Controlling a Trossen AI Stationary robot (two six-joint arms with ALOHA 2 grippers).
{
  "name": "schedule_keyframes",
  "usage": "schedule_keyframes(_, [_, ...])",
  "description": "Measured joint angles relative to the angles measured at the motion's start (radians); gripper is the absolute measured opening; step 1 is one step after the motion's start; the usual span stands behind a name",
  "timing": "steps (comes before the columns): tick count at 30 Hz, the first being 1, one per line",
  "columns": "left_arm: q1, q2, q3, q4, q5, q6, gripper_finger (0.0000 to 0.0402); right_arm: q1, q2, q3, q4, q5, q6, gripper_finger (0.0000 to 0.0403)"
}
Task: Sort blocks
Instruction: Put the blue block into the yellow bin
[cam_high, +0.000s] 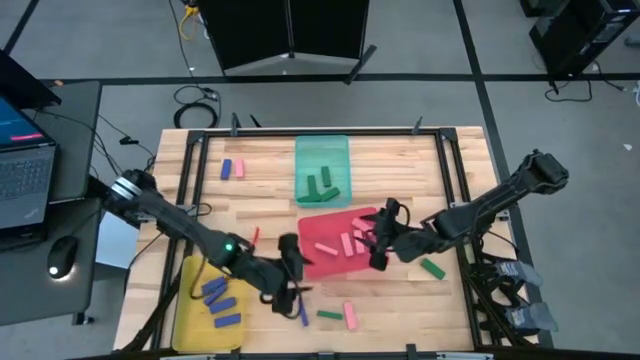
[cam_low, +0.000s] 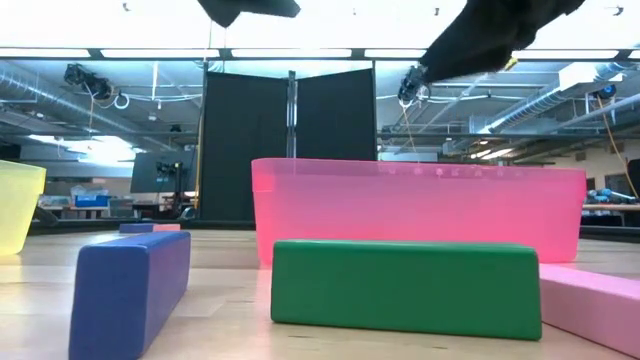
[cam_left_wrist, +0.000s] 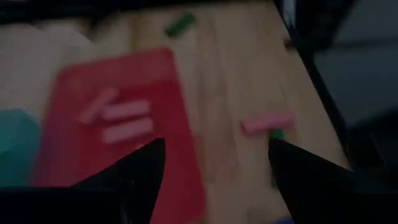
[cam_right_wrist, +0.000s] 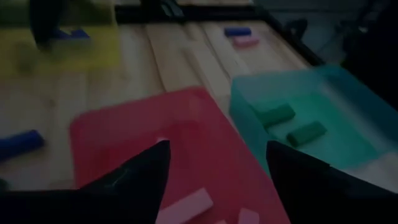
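The blocks are small blue, green and pink bars. Blue ones lie in the yellow tray (cam_high: 190, 318), green ones in the teal tray (cam_high: 322, 150), pink ones (cam_high: 352, 243) in the red tray (cam_high: 322, 232). Loose on the table are a blue and pink pair (cam_high: 232, 169), a green block (cam_high: 432, 267), and a blue (cam_low: 130, 290), green (cam_low: 405, 285) and pink (cam_low: 590, 295) block near the near edge. My left gripper (cam_left_wrist: 214, 162) hovers open at the red tray's near-left corner (cam_high: 290, 272). My right gripper (cam_right_wrist: 217, 165) hangs open over the red tray's right side (cam_high: 378, 245).
The three trays take up the table's middle and near-left. A dark metal frame (cam_high: 445, 150) runs along the table's edges. Bare wood shows at the far right and near right. A laptop (cam_high: 20, 165) and a mouse (cam_high: 60, 255) sit on a side desk to the left.
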Motion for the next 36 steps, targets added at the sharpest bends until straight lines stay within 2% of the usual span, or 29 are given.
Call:
schedule_keyframes(8, [-0.04, 0.118, 0.0, 0.002, 0.154, 0.061, 0.0292, 0.017, -0.053, 0.0, 0.006, 0.0, -0.01, 0.0263])
schedule_keyframes(14, [-0.078, 0.162, 0.0, 0.0, 0.213, 0.123, 0.0292, 0.019, -0.048, 0.0, 0.004, 0.0, -0.007, 0.026])
schedule_keyframes(21, [-0.083, 0.178, 0.0, -0.001, 0.217, 0.148, 0.0292, 0.019, -0.048, 0.0, 0.006, 0.0, 0.009, 0.026])
schedule_keyframes(36, [-0.083, 0.332, 0.031, 0.008, 0.253, 0.245, 0.0292, 0.018, -0.048, 0.0, 0.03, 0.0, 0.002, 0.026])
